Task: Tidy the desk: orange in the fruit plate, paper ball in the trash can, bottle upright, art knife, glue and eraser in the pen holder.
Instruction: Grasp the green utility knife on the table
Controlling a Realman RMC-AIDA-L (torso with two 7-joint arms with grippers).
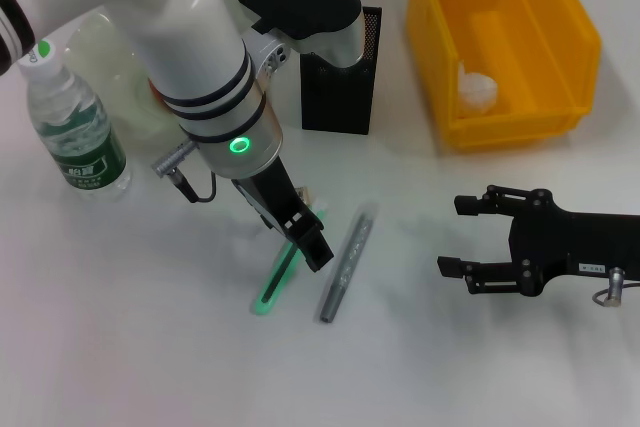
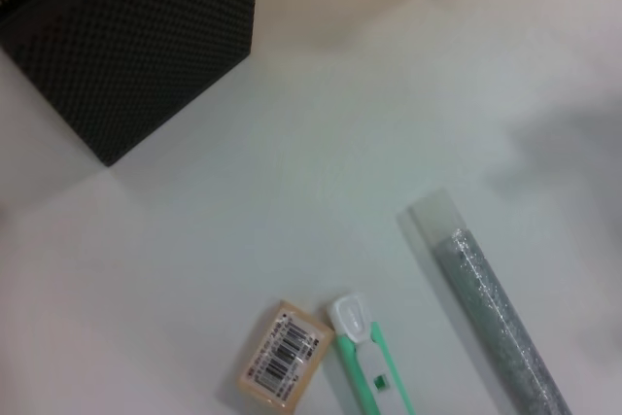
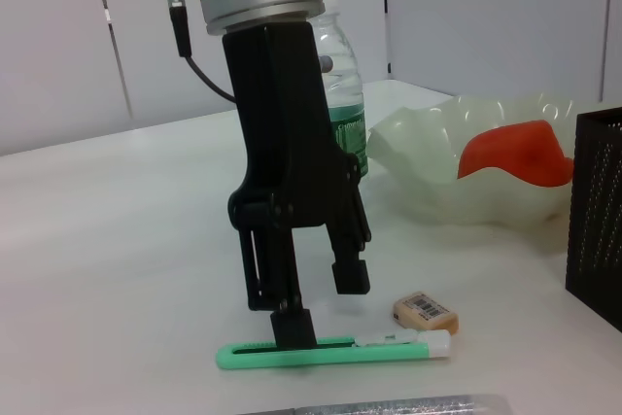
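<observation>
Left gripper (image 3: 306, 308) open over the art knife (image 3: 330, 351)

Its fingers straddle the green knife lying flat on the table (image 1: 150, 347), both fingertips hanging above it; the long axis runs diagonally, white end toward the eraser (image 3: 425, 311). The right gripper (image 1: 462, 237) rests open, apart.

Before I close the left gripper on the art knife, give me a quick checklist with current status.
1. Left gripper open: ok.
2. Fingers astride the art knife: cannot tell; both fingertips hang above the table.
3. Eraser clear of the fingers: ok, beside the knife's tip.
4. Glue stick clear: ok, lying apart alongside.
5. Pen holder upright: ok.
6. Right gripper out of the way: ok, open off to the side.
</observation>
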